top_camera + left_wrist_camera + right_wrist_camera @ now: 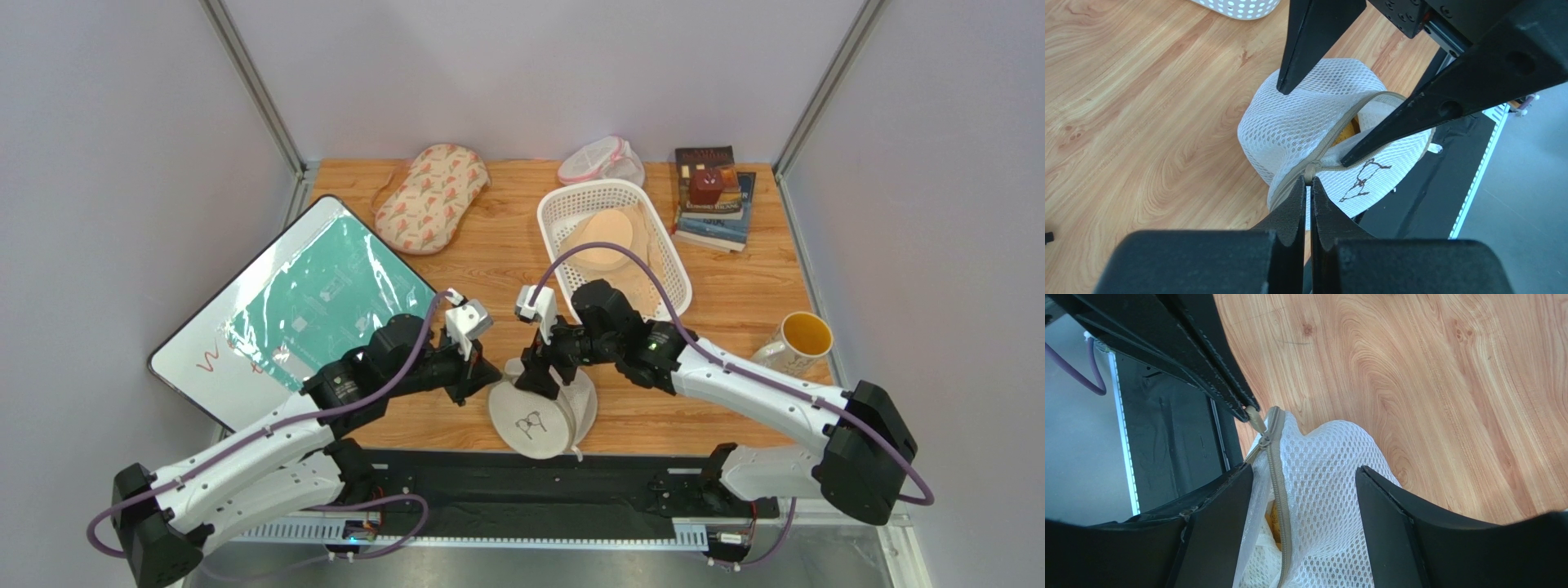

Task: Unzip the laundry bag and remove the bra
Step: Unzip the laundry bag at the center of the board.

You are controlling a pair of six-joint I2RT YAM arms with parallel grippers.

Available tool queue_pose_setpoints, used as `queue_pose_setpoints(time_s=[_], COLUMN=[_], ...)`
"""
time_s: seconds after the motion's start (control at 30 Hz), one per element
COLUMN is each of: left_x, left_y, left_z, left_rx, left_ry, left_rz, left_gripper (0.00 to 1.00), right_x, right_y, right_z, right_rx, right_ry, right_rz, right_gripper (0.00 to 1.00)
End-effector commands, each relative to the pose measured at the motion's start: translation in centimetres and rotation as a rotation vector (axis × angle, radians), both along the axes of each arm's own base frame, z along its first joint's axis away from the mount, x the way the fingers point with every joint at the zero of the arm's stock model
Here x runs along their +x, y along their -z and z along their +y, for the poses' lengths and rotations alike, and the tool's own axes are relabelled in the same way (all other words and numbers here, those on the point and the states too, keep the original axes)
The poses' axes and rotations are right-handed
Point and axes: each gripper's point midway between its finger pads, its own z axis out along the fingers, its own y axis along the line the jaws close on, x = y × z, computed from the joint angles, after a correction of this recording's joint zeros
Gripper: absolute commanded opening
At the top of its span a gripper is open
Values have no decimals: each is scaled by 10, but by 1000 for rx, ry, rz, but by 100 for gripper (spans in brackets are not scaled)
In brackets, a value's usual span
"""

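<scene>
The round cream-white mesh laundry bag point(540, 419) with the black bra icon stands tilted at the table's front edge. My left gripper point(476, 365) is shut on the bag's beige zipper pull point(1310, 173), with the jaws pressed together. My right gripper point(548, 368) straddles the bag's mesh wall point(1321, 496), its fingers point(1223, 527) wide apart and not yet gripping it. The zip is partly open. A small patch of the mustard-yellow bra point(1346, 131) shows through the gap, also in the right wrist view point(1273, 517). The rest of the bra is hidden inside.
A white basket point(555, 208) holds a pale peach bra point(607, 239) behind the grippers. An oval patterned bag point(429, 196), a small pink-trimmed mesh bag point(599, 159) and books point(714, 202) lie at the back. A mug point(800, 341) is at the right, a whiteboard point(294, 306) at the left.
</scene>
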Motion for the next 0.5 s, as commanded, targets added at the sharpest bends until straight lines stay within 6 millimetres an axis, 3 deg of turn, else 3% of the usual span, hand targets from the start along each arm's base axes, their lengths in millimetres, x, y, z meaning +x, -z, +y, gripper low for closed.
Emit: queue_pose_setpoints(time_s=[0.0, 0.13, 0.23, 0.47], left_x=[10, 9, 10, 11], left_y=[-25, -32, -34, -34], left_z=[-3, -3, 0, 4], left_rx=[-33, -56, -61, -68], left_ry=[-15, -8, -24, -45], left_rz=[-71, -90, -99, -108], left_gripper=[0, 0, 0, 0], right_x=[-11, -8, -7, -6], right_y=[-21, -8, -1, 8], right_z=[5, 2, 2, 1], right_rx=[68, 28, 17, -7], right_ry=[-46, -27, -18, 3], right_rz=[4, 12, 26, 46], right_gripper=[68, 63, 49, 0])
